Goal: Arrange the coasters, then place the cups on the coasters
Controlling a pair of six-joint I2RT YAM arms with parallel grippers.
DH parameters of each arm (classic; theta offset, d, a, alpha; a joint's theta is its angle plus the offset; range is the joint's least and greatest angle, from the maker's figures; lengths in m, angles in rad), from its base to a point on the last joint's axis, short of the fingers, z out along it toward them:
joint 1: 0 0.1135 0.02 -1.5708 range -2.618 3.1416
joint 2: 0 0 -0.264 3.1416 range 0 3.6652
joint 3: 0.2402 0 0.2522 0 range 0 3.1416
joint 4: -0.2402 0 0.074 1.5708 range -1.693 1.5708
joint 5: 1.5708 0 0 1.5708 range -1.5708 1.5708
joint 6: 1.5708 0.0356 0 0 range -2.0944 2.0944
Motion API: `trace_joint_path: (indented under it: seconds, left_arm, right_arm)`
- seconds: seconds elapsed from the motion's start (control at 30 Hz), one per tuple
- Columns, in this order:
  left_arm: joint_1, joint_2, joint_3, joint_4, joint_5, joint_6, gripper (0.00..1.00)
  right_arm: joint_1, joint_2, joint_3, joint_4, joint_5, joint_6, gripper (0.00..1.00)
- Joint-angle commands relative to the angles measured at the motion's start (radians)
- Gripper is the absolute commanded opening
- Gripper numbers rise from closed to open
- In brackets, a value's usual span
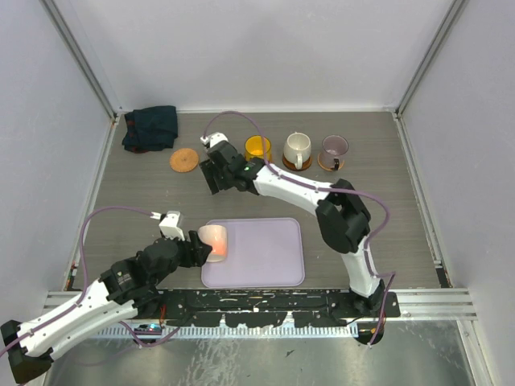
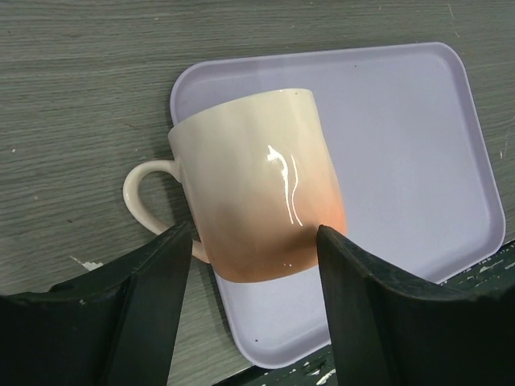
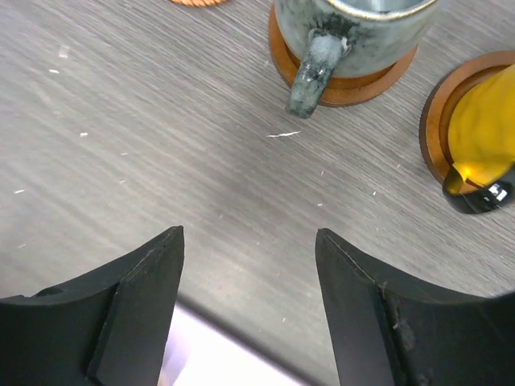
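Pale pink cup (image 2: 257,185) at the lilac tray's (image 2: 418,145) left edge, handle out over the table (image 2: 80,80). My left gripper's (image 2: 253,235) jaws flank its base; grip or gap, I cannot tell. Right gripper (image 3: 249,237) spread wide, empty, near the grey-green cup (image 3: 362,28).

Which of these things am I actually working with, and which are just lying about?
Job: pink cup, at the lilac tray edge; empty cork coaster; yellow cup, cream cup, purple-grey cup, grey-green cup, all four on coasters.
Lying about: lilac tray; dark cloth.
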Motion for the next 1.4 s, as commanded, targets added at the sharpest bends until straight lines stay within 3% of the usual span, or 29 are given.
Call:
trace_joint_path:
  seconds: [0.0,0.23,0.37,0.5,0.7,0.87,1.2,1.37]
  left_arm:
    - [-0.002,0.013,0.045,-0.005,-0.018,-0.003,0.64]
    - [-0.004,0.009,0.034,-0.006,0.01,-0.015,0.64]
    - [-0.003,-0.006,0.028,-0.018,0.011,-0.02,0.65]
    - [-0.004,-0.017,0.028,-0.031,0.009,-0.032,0.65]
    - [-0.004,0.005,0.049,-0.059,-0.006,-0.049,0.65]
    - [-0.004,0.026,0.054,-0.06,-0.012,-0.059,0.65]
    - [-0.004,0.032,0.048,-0.066,-0.019,-0.067,0.64]
    - [-0.004,0.033,0.047,-0.064,-0.025,-0.067,0.64]
  right_arm:
    - [0.006,-0.182,-0.029,0.024,-0.09,0.042,0.71]
    - [0.005,-0.17,0.096,-0.144,-0.461,-0.043,0.68]
    - [-0.008,-0.129,0.086,-0.185,-0.611,-0.076,0.64]
    - [-0.017,-0.093,0.049,-0.209,-0.741,-0.104,0.67]
    - [-0.017,-0.072,0.009,-0.24,-0.835,-0.163,0.69]
    - [-0.02,-0.04,-0.01,-0.251,-0.942,-0.188,0.62]
    - [-0.021,0.028,-0.001,-0.234,-1.09,-0.206,0.62]
    - [-0.022,0.03,-0.001,-0.243,-1.124,-0.222,0.5]
